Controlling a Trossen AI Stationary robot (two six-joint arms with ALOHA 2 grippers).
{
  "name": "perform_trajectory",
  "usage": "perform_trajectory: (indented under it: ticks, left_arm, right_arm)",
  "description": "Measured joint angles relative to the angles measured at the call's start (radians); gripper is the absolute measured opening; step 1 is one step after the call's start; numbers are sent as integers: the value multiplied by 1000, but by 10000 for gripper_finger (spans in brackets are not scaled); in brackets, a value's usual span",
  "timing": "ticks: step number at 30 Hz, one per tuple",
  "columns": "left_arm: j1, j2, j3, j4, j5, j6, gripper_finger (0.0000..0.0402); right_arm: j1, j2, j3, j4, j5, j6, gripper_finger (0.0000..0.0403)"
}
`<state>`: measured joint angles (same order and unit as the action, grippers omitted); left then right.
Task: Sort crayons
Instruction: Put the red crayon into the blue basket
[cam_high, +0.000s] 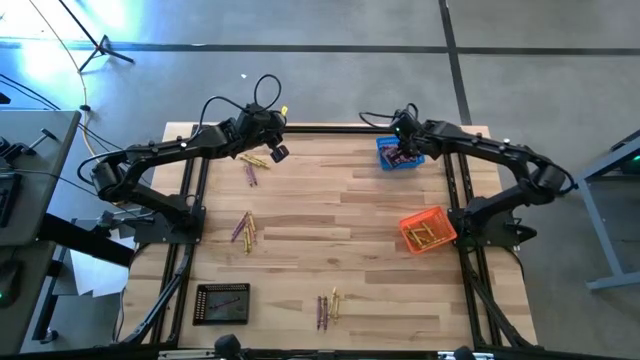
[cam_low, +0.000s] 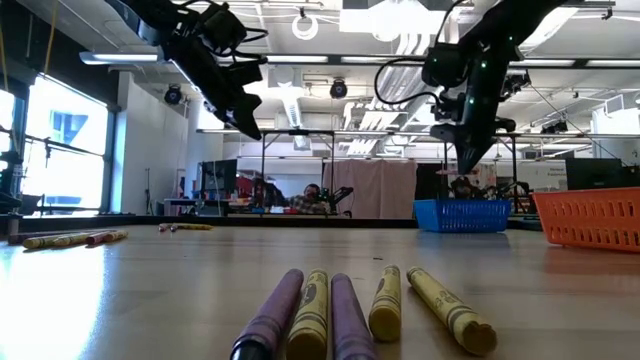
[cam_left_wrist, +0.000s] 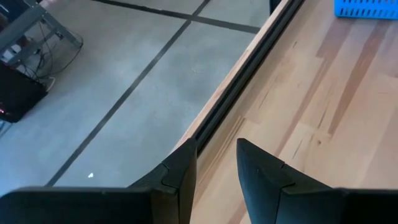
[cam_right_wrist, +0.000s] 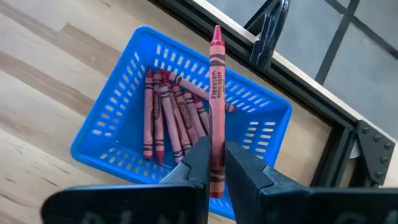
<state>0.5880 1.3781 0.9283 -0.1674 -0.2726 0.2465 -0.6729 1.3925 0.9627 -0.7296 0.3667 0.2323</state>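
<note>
**Red crayon held over the blue basket**

Nearest the front edge of the worktop (cam_high: 350, 200) lies a small cluster of purple and yellow crayons (cam_high: 327, 307), with the black basket (cam_high: 221, 303) by the front left corner. Farther in, toward the left edge, sits another purple and yellow group (cam_high: 244, 229). The orange basket (cam_high: 428, 231) stands near the right edge with yellow crayons inside. A few more loose crayons (cam_high: 251, 167) lie near the far edge. There the left claw (cam_left_wrist: 216, 163) hangs above the wood, its fingers parted with nothing between them. At the far right, the right claw (cam_right_wrist: 213, 167) pinches a red crayon (cam_right_wrist: 216, 93) over the blue basket (cam_right_wrist: 112, 130), which already holds what look like several red crayons (cam_right_wrist: 168, 118).
</note>
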Motion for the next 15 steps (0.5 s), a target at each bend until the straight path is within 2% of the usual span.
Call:
perform_trajectory:
  ticks: [7, 15]
  left_arm:
    - [0, 0, 0, 0, 0, -25, 101]
    - [0, 0, 0, -44, 0, -57, 101]
  right_arm:
    - [-8, 3, 0, -1, -2, -24, 66]
    - [-2, 3, 0, 0, -30, -17, 90]
